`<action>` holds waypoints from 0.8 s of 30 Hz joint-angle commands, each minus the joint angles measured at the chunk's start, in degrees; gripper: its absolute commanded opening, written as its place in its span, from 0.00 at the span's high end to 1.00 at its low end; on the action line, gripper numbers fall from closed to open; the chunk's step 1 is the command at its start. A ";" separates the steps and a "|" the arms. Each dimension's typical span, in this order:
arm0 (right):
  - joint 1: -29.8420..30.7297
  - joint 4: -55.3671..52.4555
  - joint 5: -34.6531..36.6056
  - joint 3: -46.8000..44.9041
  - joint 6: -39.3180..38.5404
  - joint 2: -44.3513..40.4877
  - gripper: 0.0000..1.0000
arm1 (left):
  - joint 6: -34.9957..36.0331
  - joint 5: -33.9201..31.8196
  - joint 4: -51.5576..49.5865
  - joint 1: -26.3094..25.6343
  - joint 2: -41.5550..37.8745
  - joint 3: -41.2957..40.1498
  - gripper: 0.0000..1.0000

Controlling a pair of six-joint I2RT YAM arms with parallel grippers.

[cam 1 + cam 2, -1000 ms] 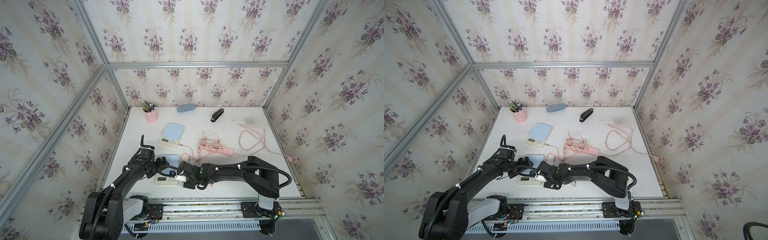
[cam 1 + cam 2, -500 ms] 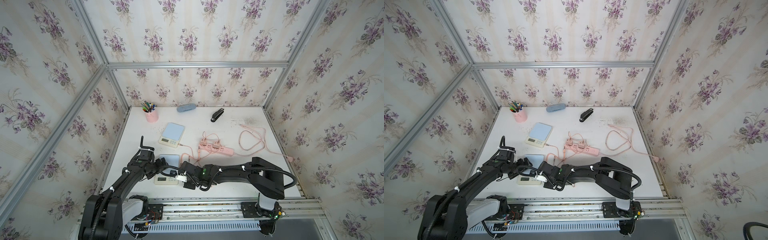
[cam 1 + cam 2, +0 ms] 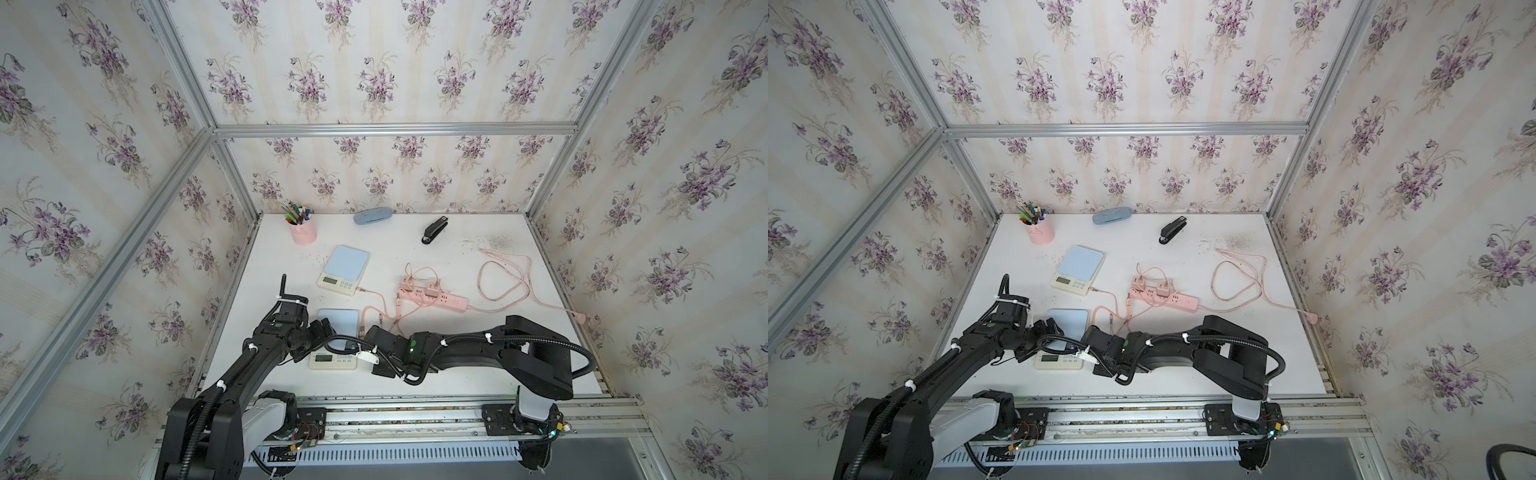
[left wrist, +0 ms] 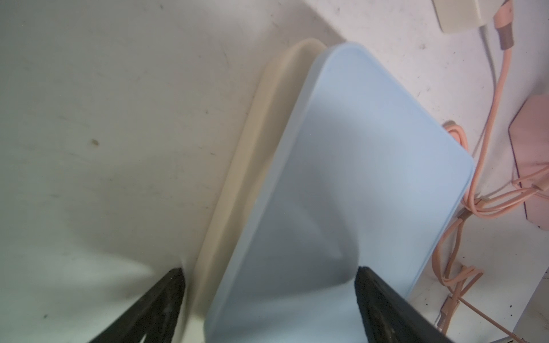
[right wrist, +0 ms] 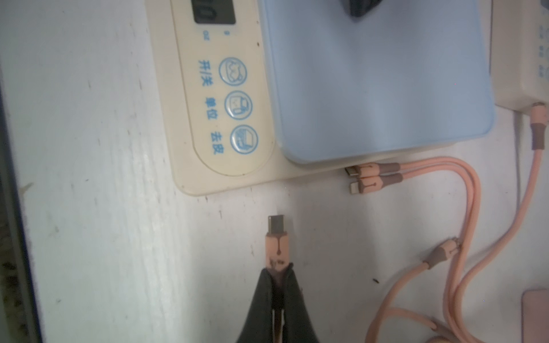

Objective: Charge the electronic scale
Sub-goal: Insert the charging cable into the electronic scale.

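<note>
Electronic scale (image 5: 225, 118) isn't plugged in yet: your right pincer (image 5: 277, 276) pinches the plug (image 5: 276, 234) just beside it, while your left pincer (image 4: 269, 270) stands wide open astride it. Next, square the plug to the scale's side and push in.

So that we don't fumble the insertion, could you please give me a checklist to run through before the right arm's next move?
1. Plug gripped by right gripper: ok, jaws shut on its pink body, metal tip protruding.
2. Plug seated in the near scale: not ok, the tip is apart from its edge.
3. Charging port located: cannot tell, no socket is visible.
4. Left gripper bracing the near scale: cannot tell; it is open and straddles one edge, contact unclear.
5. Spare connectors out of the way: not ok, they lie against the near scale's side.
</note>
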 commanded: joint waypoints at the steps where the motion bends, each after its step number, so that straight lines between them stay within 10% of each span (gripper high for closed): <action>1: 0.97 0.91 1.23 0.73 -1.69 0.81 1.00 | -1.28 1.32 -1.10 -0.02 -0.04 0.15 0.09; 24: 2.32 4.14 2.10 0.28 -2.32 0.61 1.00 | -2.20 4.04 -1.93 -0.04 -0.25 0.65 0.13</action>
